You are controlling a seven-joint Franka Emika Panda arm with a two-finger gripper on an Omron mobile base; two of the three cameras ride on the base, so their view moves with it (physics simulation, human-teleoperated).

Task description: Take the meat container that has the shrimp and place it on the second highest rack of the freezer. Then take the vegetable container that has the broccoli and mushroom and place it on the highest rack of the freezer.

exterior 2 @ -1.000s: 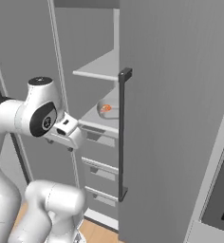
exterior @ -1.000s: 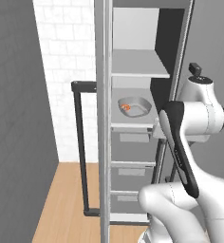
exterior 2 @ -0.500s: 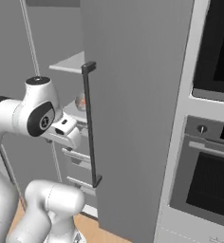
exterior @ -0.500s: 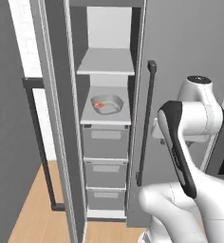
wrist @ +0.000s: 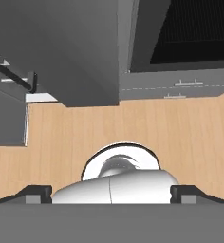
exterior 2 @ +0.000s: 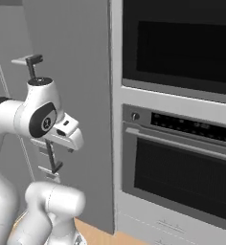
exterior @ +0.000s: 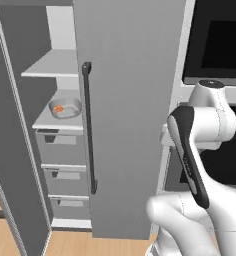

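Standing of the freezer [exterior: 125,115]: it was seen as a tall grey cabinet, its door swung open and its dark bar handle [exterior: 88,130] set upright at the door's edge.
Highest rack [exterior: 50,67]: the upper pale slab was seen at about 10 o'clock in the left base view, with nothing visible on it.
Second highest rack [exterior: 47,119]: the lower slab was seen directly below the upper one, above the grey drawers [exterior: 62,150].
Shrimp [exterior: 59,108]: a small orange-red spot was seen inside a grey bowl [exterior: 65,107] that rested on the lower slab, just beside the handle, at about 9 o'clock in that view.
Gripper [wrist: 111,192]: the two dark fingertips [wrist: 35,192] were seen far apart at the bottom of the hand view, spread wide, with nothing between them; the camera was pointed down at the wooden floor [wrist: 133,123].
Oven [exterior 2: 182,143]: black glass and a steel front were seen at 3 o'clock of the freezer in the right base view.
Broccoli and mushroom: their place could not be told.
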